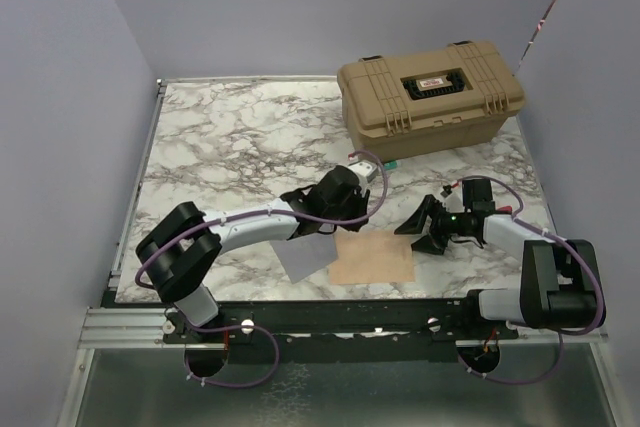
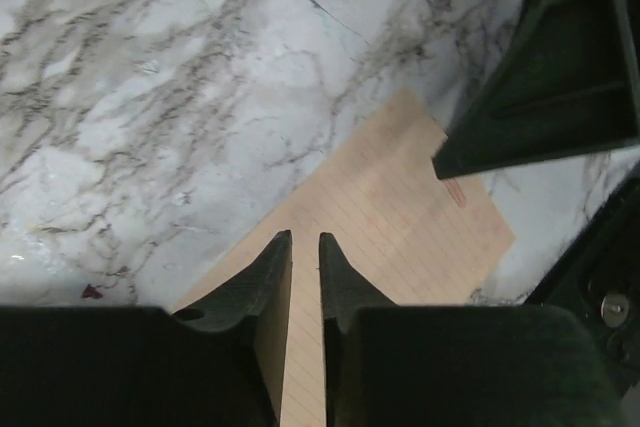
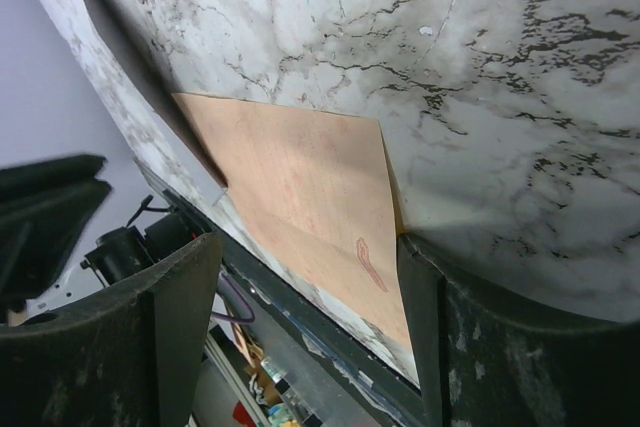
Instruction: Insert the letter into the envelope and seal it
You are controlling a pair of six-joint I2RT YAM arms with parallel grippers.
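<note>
One letter (image 1: pixel 372 259) flat beside envelope (image 1: pixel 306 263)

A tan toolbox (image 1: pixel 432 94) sits closed on the marble table (image 1: pixel 230 137).

Marble table (image 1: pixel 220 137): tan toolbox (image 1: pixel 430 95) at back, letter (image 1: pixel 372 259) beside envelope (image 1: pixel 305 263) near front

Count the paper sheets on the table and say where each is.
2. A tan envelope lies at the near edge between the two arms; a grey letter lies just left of it, partly under the left arm. More may hide under it.
</note>
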